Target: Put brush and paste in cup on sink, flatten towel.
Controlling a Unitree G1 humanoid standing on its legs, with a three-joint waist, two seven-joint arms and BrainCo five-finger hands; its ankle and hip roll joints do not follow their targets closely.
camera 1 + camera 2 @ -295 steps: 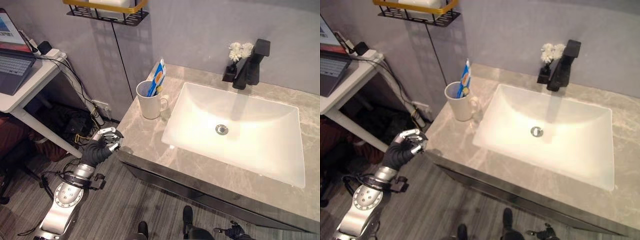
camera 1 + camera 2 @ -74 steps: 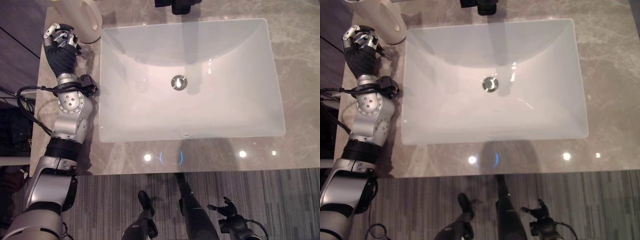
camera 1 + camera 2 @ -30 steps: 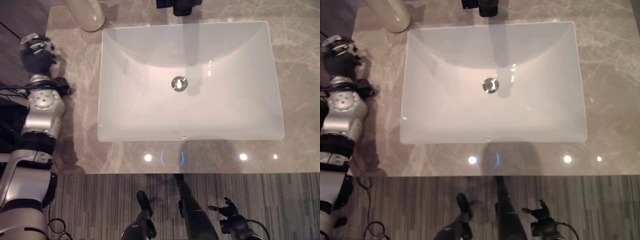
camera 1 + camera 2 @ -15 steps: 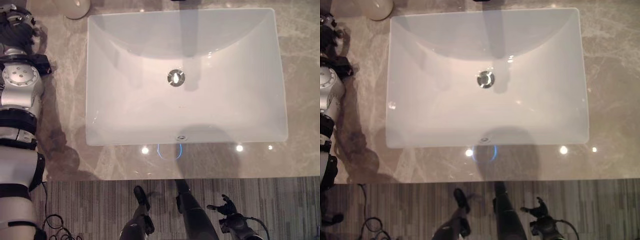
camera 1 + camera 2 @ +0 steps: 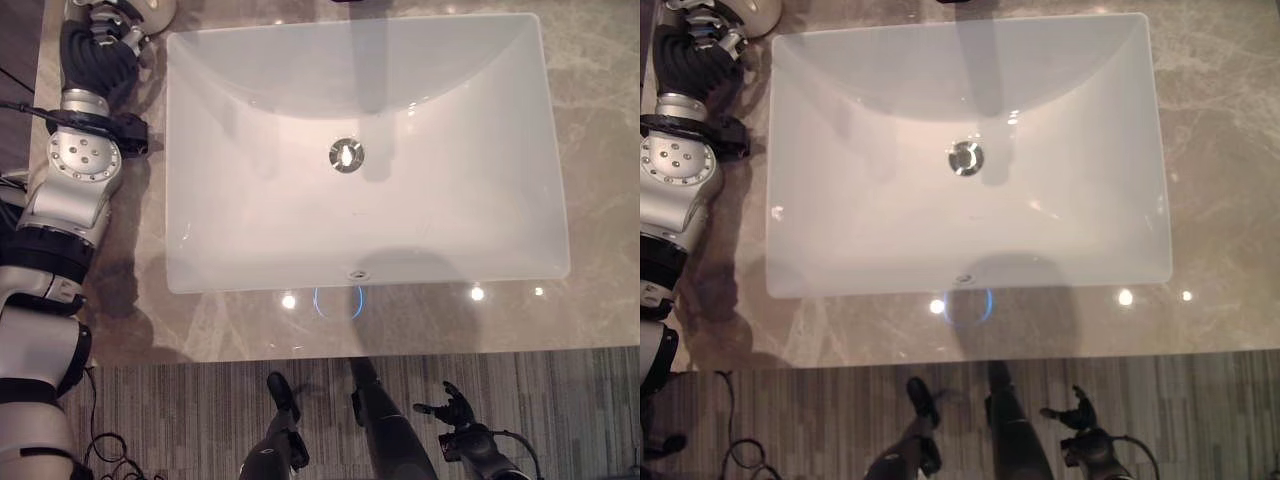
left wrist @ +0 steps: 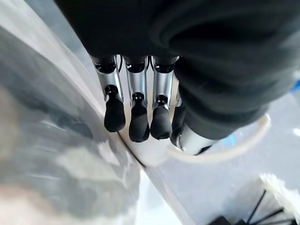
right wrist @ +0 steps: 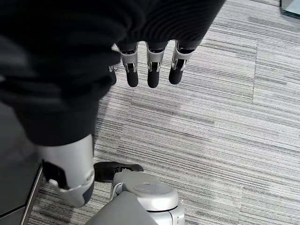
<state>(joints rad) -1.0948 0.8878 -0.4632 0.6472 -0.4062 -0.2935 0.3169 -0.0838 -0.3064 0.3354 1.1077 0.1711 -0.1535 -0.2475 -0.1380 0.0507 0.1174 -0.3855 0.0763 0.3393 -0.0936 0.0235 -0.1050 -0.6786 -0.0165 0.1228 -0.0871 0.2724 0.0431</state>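
The white cup (image 5: pixel 158 12) stands on the marble counter (image 5: pixel 600 150) at the basin's far left corner, cut off by the view's edge. My left hand (image 5: pixel 98 40) hovers over the counter right beside it, empty, its fingers (image 6: pixel 136 122) nearly closed and roughly level. In the left wrist view the cup's handle (image 6: pixel 243 143) curves just past the fingertips. My right hand (image 5: pixel 455 410) hangs low over the floor in front of the counter, fingers (image 7: pixel 150 70) loosely spread and holding nothing.
The white rectangular sink (image 5: pixel 450 200) with its metal drain (image 5: pixel 346 154) takes up the middle of the counter. Grey striped floor (image 5: pixel 560 420) lies below the counter's front edge. A dark faucet base (image 6: pixel 234 218) and white flowers (image 6: pixel 276 185) show past the cup.
The camera view has shifted a lot. My left hand has moved from the counter's left edge to the right, up against the cup. The right hand has moved sideways and a little down.
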